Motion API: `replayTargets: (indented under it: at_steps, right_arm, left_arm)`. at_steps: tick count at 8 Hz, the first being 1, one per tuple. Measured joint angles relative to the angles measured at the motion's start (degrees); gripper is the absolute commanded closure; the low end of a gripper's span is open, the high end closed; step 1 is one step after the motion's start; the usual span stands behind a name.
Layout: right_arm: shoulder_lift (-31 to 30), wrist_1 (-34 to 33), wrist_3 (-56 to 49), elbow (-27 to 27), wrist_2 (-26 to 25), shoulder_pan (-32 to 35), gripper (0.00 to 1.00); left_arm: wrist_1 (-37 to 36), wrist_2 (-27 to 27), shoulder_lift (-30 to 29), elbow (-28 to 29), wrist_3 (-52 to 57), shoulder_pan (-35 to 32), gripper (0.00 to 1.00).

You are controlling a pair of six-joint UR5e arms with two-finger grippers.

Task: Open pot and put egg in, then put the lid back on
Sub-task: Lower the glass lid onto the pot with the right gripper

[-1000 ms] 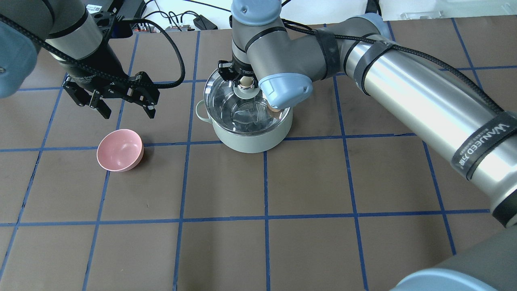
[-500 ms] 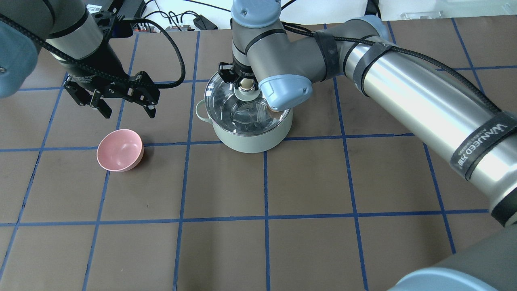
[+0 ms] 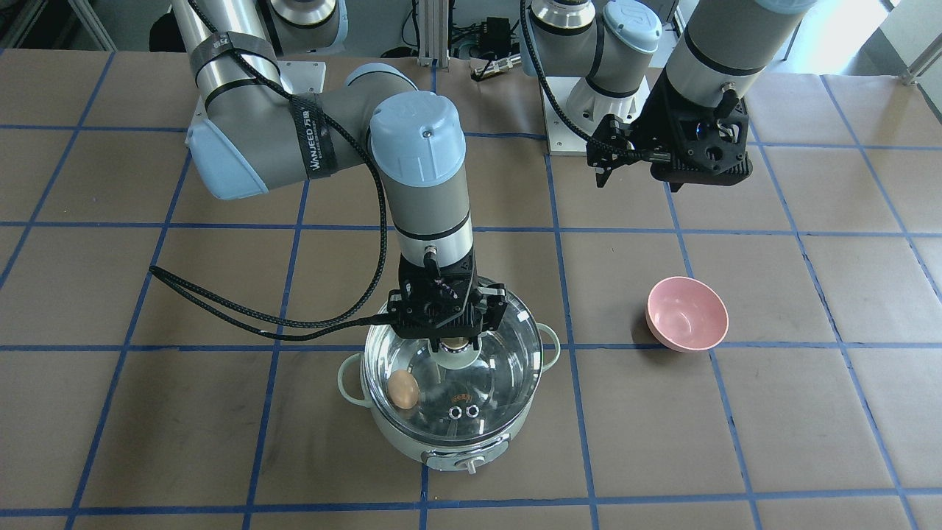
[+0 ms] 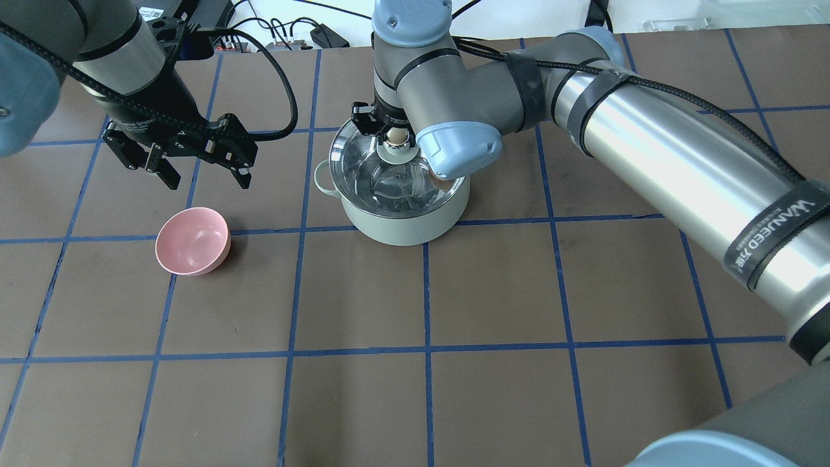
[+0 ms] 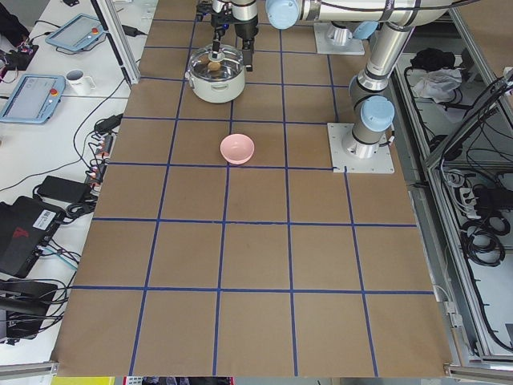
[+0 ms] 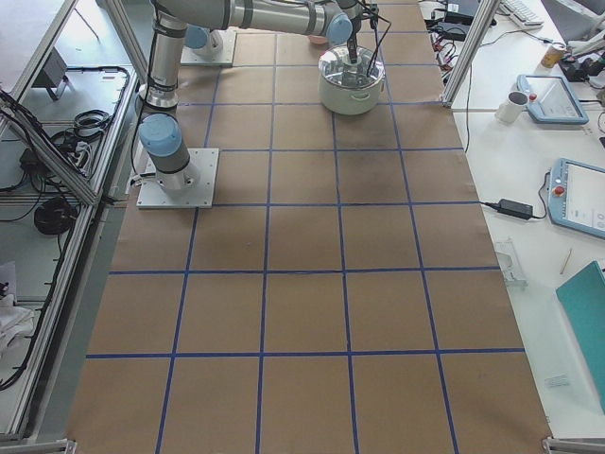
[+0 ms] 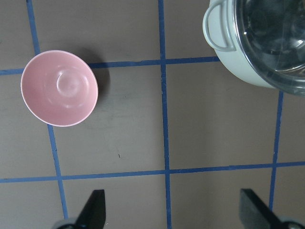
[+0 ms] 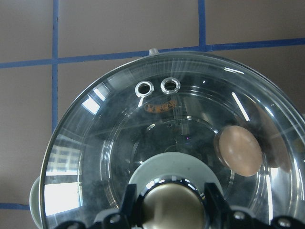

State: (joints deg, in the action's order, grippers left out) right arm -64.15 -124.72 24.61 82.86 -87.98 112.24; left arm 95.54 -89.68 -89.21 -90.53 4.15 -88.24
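From my remote station I saw the R gripper [image 3: 458, 341] straight above the pot [image 3: 397, 442], fingers pressed vs. both sides of the lid's beige knob [image 8: 171, 202], i.e. clamped on it. The glass lid [image 3: 511, 372] covered the pot's mouth; I couldn't tell if it sat fully on the rim. Its two vent holes [image 8: 144, 88] were on the same side as the pot's front dial [image 3: 472, 464]. Through the glass I made out the egg [image 3: 403, 389] inside the pot, on the steel bottom by the wall on the robot's-right side. The L gripper [image 4: 206, 179] hung in the air off the pot's robot-left side, fingers [image 7: 95, 212] spread wide w/ nothing between them. The pink bowl [image 4: 192, 240] stood on the table on that same side of the pot, clear of it, upright.
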Motion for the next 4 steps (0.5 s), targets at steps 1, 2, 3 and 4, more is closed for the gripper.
replayTargets:
  at_steps: [1, 2, 3, 4]
  right_arm:
    - [0.0, 0.0, 0.0, 0.0, 0.0, 0.0, 0.79]
    - [0.1, 0.0, 0.1, 0.0, 0.0, 0.0, 0.79]
    - [0.1, 0.1, 0.1, -0.1, 0.1, 0.0, 0.78]
    - [0.1, 0.1, 0.1, -0.2, 0.1, 0.0, 0.77]
  left_arm:
    - [0.0, 0.0, 0.0, 0.0, 0.0, 0.0, 0.0]
    - [0.0, 0.0, 0.0, 0.0, 0.1, 0.0, 0.0]
    - [0.0, 0.0, 0.0, 0.0, 0.1, 0.0, 0.0]
    - [0.0, 0.0, 0.0, 0.0, 0.0, 0.0, 0.0]
